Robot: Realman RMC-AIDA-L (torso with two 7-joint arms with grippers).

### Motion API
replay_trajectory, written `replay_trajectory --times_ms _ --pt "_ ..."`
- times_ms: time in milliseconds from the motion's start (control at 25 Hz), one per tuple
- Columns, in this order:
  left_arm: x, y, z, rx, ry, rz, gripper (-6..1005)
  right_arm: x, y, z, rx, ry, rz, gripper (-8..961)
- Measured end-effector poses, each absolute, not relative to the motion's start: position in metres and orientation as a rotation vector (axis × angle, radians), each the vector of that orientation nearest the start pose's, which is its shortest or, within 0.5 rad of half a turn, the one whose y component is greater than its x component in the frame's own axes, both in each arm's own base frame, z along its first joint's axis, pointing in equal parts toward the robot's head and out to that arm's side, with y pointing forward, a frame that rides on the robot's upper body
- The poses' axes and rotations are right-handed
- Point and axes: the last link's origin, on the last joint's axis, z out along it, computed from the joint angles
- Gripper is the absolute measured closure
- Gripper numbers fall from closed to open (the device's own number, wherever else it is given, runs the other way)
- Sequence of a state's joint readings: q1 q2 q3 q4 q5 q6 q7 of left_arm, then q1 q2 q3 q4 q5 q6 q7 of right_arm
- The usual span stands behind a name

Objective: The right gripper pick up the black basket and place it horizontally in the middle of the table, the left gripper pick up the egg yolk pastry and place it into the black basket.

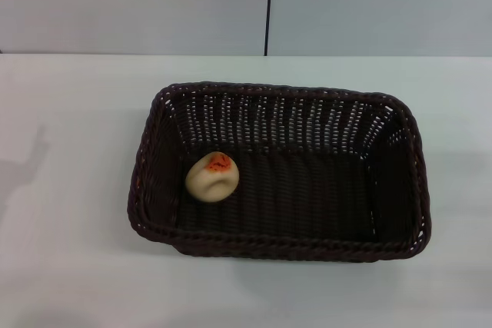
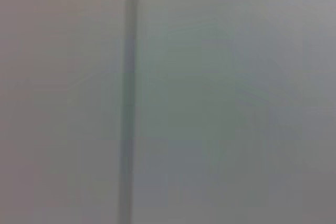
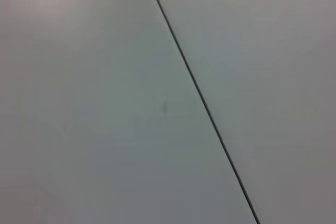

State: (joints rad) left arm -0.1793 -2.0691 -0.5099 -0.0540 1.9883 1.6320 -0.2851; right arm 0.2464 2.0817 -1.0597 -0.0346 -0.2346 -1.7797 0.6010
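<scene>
The black basket (image 1: 400,190) lies lengthwise across the middle of the white table (image 1: 69,251) in the head view. The egg yolk pastry (image 1: 212,177), cream with an orange-red patch on top, rests inside the basket near its left end. Neither gripper shows in any view. The left wrist view and the right wrist view show only a pale grey wall panel with a dark seam.
A grey panelled wall with a vertical dark seam (image 1: 268,5) stands behind the table's far edge. A faint shadow (image 1: 19,170) lies on the table at the left.
</scene>
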Motion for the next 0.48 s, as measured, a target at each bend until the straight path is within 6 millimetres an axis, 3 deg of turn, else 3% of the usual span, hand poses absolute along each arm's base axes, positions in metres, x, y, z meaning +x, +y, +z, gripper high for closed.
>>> replay_trajectory --times_ms 480 --pt "-0.3784 0.2149 0.0278 -1.392 -0.511 -0.789 155 0.3439 0.2468 0.0574 -1.252 0.460 1.174 113"
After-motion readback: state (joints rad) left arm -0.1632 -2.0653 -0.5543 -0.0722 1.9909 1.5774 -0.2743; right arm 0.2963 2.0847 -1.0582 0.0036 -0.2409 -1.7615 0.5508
